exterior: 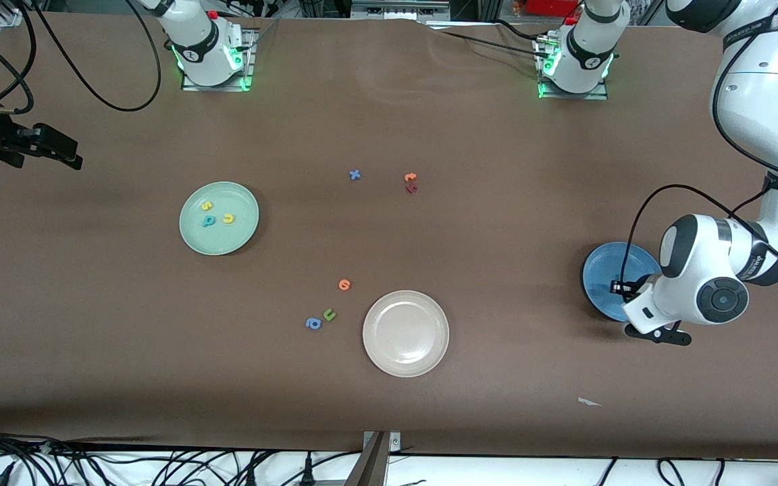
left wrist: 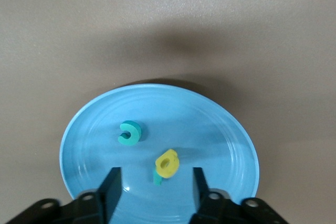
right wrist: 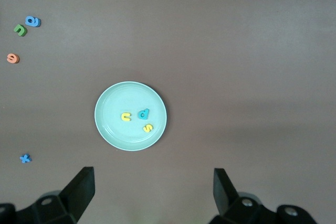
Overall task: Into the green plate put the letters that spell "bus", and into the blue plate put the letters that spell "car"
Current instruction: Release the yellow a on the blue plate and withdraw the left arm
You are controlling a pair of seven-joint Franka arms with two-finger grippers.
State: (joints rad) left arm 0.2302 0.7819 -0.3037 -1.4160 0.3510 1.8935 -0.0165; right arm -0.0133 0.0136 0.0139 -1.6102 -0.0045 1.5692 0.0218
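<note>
The blue plate (left wrist: 226, 129) holds a teal c (left wrist: 129, 133) and a yellow a (left wrist: 168, 163) that leans on a teal r (left wrist: 156, 178), mostly covered by it. My left gripper (left wrist: 154, 187) hangs low over this plate (exterior: 602, 270), open, its fingers on either side of the yellow a without touching it. The green plate (exterior: 219, 239) carries a yellow s (exterior: 206, 206), a teal p (exterior: 208, 220) and a yellow u (exterior: 228, 218). My right gripper (right wrist: 152, 179) waits high above the table beside the green plate (right wrist: 107, 124), open and empty.
A cream-white plate (exterior: 406, 364) sits near the front camera. Beside it lie an orange round letter (exterior: 344, 284), a green u (exterior: 329, 314) and a blue a (exterior: 313, 323). Farther off are a blue x (exterior: 355, 175), an orange letter (exterior: 410, 177) and a dark red one (exterior: 411, 188).
</note>
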